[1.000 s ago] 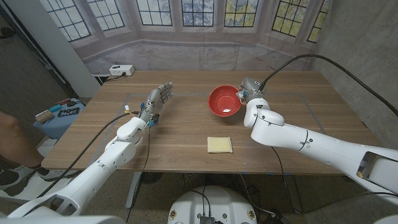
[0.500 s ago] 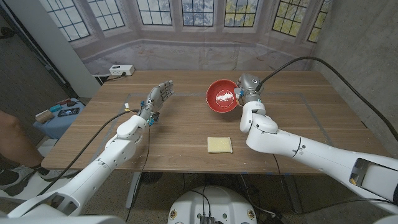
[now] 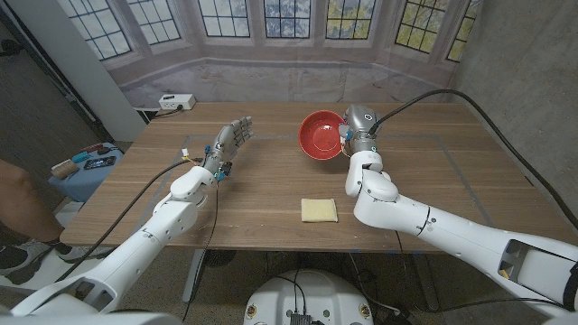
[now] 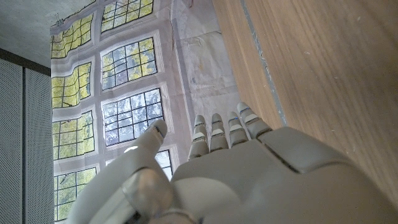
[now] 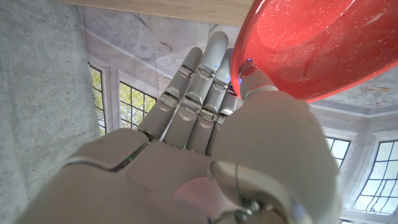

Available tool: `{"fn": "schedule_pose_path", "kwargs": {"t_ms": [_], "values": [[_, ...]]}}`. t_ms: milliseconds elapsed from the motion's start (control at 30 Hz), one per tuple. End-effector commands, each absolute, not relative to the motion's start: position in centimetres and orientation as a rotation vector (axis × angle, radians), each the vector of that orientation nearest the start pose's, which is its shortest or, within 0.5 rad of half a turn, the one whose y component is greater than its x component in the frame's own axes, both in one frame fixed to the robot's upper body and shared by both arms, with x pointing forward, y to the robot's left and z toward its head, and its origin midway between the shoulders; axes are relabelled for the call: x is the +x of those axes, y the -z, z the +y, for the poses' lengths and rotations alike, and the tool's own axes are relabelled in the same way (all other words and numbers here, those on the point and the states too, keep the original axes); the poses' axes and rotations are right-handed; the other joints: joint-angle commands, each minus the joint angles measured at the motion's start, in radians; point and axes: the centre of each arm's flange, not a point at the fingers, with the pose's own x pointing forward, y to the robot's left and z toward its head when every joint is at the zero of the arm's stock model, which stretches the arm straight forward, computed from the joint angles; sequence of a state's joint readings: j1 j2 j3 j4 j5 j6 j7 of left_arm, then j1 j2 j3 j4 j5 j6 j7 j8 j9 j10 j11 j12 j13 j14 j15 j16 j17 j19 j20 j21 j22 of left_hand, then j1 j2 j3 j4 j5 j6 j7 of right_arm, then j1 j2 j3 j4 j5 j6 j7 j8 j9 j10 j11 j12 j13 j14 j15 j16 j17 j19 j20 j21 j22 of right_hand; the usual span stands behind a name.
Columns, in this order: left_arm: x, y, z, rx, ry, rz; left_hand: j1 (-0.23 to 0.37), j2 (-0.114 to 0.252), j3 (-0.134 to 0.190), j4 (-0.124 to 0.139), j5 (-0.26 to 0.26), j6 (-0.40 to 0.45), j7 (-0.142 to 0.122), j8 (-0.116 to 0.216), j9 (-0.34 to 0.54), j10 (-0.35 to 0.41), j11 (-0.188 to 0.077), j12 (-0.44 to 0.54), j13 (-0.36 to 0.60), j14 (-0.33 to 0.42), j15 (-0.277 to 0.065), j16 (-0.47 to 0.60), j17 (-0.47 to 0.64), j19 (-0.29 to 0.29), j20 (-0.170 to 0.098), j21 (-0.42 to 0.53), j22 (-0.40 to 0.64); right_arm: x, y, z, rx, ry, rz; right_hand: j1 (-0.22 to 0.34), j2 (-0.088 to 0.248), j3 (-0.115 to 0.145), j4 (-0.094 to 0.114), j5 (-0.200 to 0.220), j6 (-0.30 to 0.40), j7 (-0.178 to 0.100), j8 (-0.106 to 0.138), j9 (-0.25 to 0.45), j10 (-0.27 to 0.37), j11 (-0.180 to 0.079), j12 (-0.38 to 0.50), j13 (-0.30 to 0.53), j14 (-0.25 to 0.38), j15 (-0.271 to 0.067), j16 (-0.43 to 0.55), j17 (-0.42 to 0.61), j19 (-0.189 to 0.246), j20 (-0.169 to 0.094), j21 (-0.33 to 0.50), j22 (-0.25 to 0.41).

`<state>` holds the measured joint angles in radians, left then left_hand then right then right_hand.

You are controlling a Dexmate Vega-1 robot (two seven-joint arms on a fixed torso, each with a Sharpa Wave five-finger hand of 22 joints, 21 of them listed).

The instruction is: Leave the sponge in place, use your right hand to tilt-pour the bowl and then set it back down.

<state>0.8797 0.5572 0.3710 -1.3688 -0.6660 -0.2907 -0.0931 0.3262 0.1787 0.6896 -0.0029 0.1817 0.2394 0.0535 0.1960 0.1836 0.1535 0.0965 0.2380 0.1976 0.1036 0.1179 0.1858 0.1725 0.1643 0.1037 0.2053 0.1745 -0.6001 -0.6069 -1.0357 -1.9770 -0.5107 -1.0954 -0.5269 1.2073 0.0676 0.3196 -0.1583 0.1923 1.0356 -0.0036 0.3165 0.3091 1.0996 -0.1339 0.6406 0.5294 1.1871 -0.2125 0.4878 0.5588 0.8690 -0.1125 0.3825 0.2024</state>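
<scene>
The red bowl was held roughly level, opening up, at the table's far middle, pinched at the rim by my right hand. The yellow sponge lay nearer me. My left hand held nothing, fingers spread.

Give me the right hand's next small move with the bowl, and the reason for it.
Probably roll the wrist to tilt the red bowl, then lower it to the table. The right hand grips its rim, and it is roughly level, its opening facing up, so the pour looks still to come. The yellow sponge lies nearer the front edge, apart from it.
</scene>
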Motion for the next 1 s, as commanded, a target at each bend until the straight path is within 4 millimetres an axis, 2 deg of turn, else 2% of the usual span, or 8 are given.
{"fn": "schedule_pose_path", "kwargs": {"t_ms": [33, 1000], "values": [[63.9, 2.6, 28.3, 0.004, 0.292, -0.602, 0.005, -0.005, 0.003, -0.006, 0.005, 0.008, 0.002, -0.003, 0.005, 0.009, -0.002, -0.004, 0.003, 0.006, -0.001, -0.002, 0.001, 0.005, 0.000, -0.001, 0.005, 55.1, -1.6, -13.2, -1.244, 0.646, -0.605, 0.028, 0.019, -0.005, 0.003, 0.004, 0.003, -0.007, 0.001, 0.004, 0.004, -0.010, 0.003, -0.001, 0.022, -0.025, -0.005, 0.008, -0.003, -0.050, 0.007, 0.002], [64.5, 2.2, 28.0, 0.022, 0.305, -0.588, 0.004, -0.005, 0.004, -0.006, 0.005, 0.013, 0.003, -0.003, 0.005, 0.014, -0.003, -0.006, 0.003, 0.011, 0.000, -0.001, 0.002, 0.007, 0.000, -0.001, 0.005, 56.7, -0.1, -12.9, -1.365, 0.777, -0.680, 0.029, 0.024, -0.014, 0.004, 0.004, 0.001, -0.009, -0.001, 0.006, 0.000, -0.010, 0.001, 0.003, 0.025, -0.025, -0.026, 0.024, -0.012, -0.043, 0.019, 0.000]]}}
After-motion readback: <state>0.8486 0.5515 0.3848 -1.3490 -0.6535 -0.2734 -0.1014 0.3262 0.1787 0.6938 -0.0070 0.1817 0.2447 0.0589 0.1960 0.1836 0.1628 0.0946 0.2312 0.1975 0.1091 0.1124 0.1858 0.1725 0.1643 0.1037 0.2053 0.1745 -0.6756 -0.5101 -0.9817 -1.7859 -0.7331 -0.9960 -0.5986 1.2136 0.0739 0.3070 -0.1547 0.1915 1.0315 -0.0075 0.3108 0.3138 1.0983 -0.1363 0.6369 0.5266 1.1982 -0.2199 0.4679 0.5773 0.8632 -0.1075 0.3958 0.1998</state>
